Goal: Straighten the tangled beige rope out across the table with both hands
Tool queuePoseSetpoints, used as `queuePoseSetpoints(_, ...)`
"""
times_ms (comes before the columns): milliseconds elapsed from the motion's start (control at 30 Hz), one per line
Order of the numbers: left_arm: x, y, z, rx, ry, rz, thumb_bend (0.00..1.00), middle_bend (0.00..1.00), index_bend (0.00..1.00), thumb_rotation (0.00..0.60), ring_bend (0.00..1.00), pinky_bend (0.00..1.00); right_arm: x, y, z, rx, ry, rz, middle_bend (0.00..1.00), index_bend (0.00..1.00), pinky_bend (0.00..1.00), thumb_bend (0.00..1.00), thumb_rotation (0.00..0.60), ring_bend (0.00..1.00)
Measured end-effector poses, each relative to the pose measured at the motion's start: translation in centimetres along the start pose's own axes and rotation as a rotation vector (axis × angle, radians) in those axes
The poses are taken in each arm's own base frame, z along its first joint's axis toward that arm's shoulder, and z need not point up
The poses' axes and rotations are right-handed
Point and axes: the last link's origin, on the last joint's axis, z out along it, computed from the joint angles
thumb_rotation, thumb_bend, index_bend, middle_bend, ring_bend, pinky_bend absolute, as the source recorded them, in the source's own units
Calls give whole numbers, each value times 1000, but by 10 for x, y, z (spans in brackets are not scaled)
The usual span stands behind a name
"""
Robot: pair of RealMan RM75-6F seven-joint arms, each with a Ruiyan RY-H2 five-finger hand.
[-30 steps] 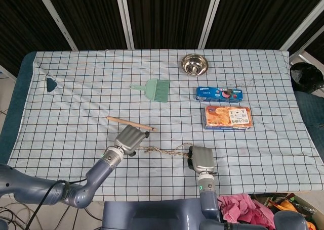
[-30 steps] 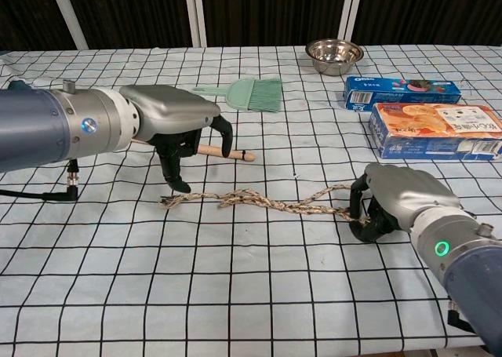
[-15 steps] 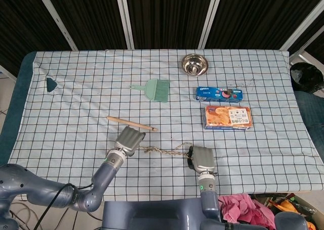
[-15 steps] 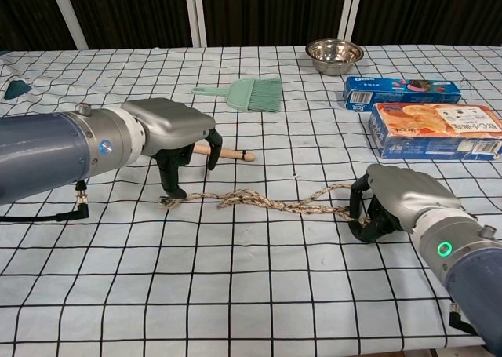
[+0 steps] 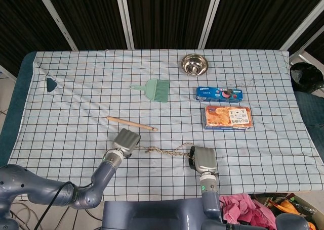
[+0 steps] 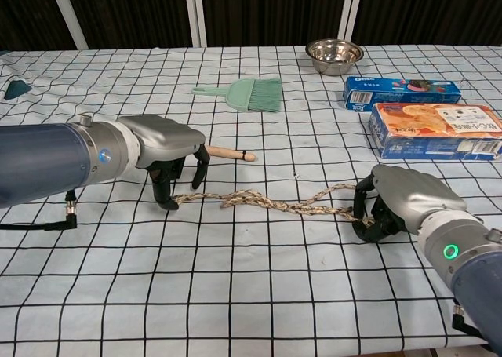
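The beige rope (image 6: 271,204) lies in a loosely twisted line across the near part of the checked tablecloth, also visible in the head view (image 5: 163,150). My left hand (image 6: 161,149) stands over its left end, fingertips (image 6: 166,200) pointing down and gripping that end. My right hand (image 6: 404,204) is curled around the rope's right end, where a small loop still arches up. In the head view the left hand (image 5: 125,141) and right hand (image 5: 203,160) sit at either end of the rope.
A wooden stick (image 6: 227,153) lies just behind my left hand. Further back are a green brush (image 6: 247,94), a steel bowl (image 6: 335,56), a blue biscuit box (image 6: 400,90) and an orange box (image 6: 435,129). The table's front edge is close.
My left hand has dropped lower and shifted left, its fingers closing in on the rope's left end. My right hand edged slightly right. The rope lies a little straighter.
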Motion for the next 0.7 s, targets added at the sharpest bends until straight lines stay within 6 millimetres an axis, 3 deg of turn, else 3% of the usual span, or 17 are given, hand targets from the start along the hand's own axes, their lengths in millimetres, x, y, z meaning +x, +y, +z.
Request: queuePoseSetpoints(700,1,5,15,-12,-30,-79,329,992,502,600,905,802,1,1,2,-18,7,28,933,662,1000,458,600,1000)
